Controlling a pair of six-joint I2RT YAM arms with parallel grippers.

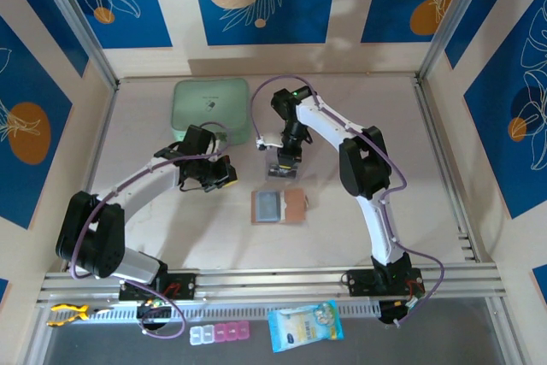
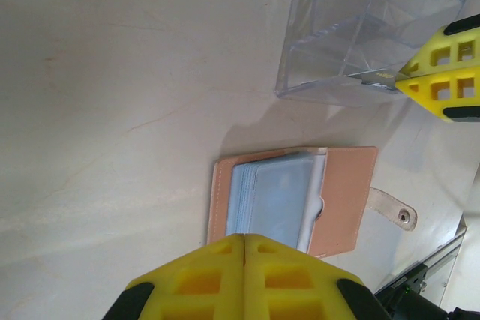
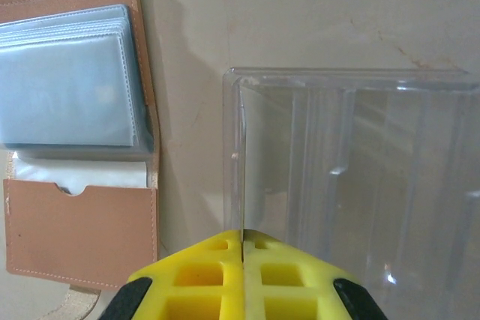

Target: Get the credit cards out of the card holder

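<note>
The salmon-pink card holder (image 1: 279,208) lies open on the table, its pale blue-grey sleeves (image 2: 274,196) facing up and its snap tab (image 2: 394,211) spread to one side. A whitish edge (image 3: 75,173) shows in its leather pocket; I cannot tell whether it is a card. One dark credit card is in view. My left gripper (image 2: 244,236) is shut and empty, hovering at the holder's edge (image 1: 224,179). My right gripper (image 3: 242,231) is shut on the dark credit card, at a clear plastic box (image 3: 360,170), just behind the holder (image 1: 284,168).
A mint-green zip case (image 1: 210,108) sits at the back left. On the front ledge lie a pill organiser (image 1: 220,333), a blue packet (image 1: 305,326) and a yellow tool (image 1: 68,314). Panel walls enclose the table.
</note>
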